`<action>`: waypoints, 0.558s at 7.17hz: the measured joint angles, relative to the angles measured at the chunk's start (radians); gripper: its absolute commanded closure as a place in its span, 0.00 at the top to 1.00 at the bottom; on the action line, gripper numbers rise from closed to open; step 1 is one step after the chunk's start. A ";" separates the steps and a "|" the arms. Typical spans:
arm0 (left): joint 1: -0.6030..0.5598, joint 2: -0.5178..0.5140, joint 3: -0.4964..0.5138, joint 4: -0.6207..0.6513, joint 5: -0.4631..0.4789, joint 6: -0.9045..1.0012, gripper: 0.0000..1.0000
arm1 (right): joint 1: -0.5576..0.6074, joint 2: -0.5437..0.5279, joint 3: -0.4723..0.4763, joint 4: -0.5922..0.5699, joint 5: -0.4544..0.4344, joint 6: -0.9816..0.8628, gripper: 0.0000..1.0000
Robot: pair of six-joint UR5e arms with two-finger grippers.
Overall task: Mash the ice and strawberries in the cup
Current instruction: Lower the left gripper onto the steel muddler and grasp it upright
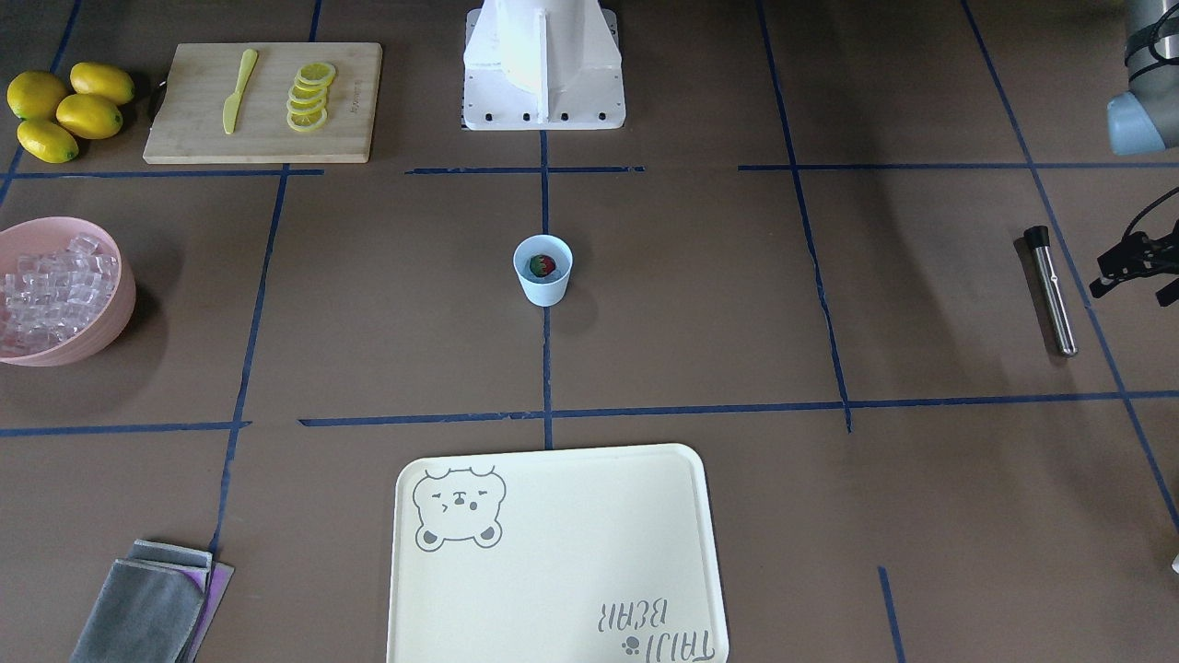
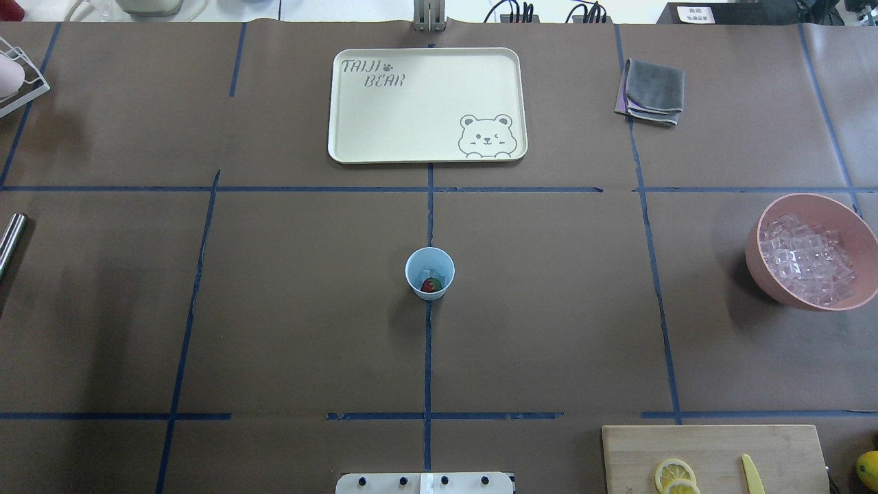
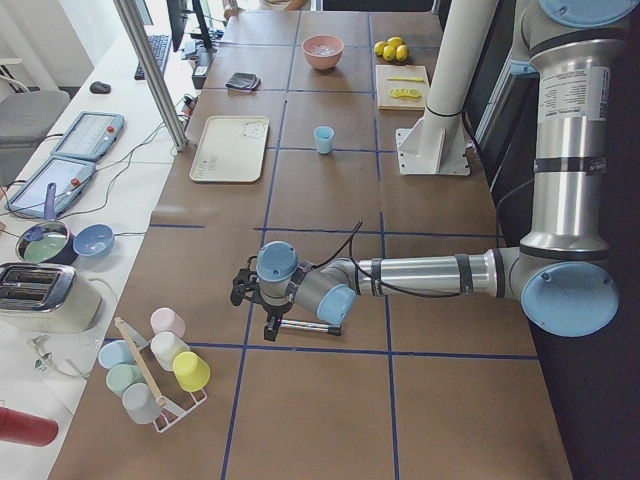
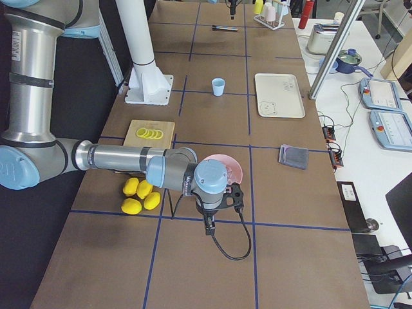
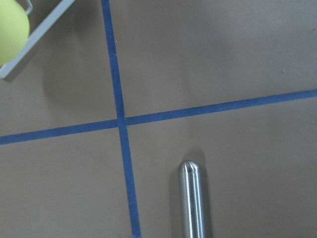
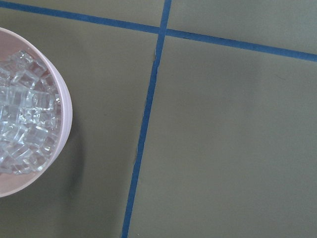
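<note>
Small pale-blue plastic tumbler [image 2: 414, 278] stands upright, mouth up, red strawberry [image 2: 430, 285] inside; clear ice cubes [image 2: 434, 272] there faint; left gripper [image 3: 266, 325], right gripper [image 4: 208, 225]: grasping nothing

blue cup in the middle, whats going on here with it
Nothing is being handled yet. The pale-blue cup stands alone mid-table with a strawberry inside and what looks like some ice. The left gripper hangs over the steel muddler lying at the table's end. The right gripper hangs beside the pink bowl of ice cubes. Neither appears to hold anything, so mashing has not begun.
</note>
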 measured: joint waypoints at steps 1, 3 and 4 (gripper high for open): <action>0.058 -0.002 0.026 -0.050 0.042 -0.057 1.00 | 0.000 0.000 0.000 0.000 0.000 -0.001 0.99; 0.105 -0.012 0.071 -0.091 0.075 -0.083 0.99 | 0.000 0.000 -0.002 0.000 -0.001 -0.001 0.99; 0.111 -0.019 0.087 -0.101 0.078 -0.085 0.93 | 0.000 -0.001 -0.002 0.000 -0.001 -0.001 0.99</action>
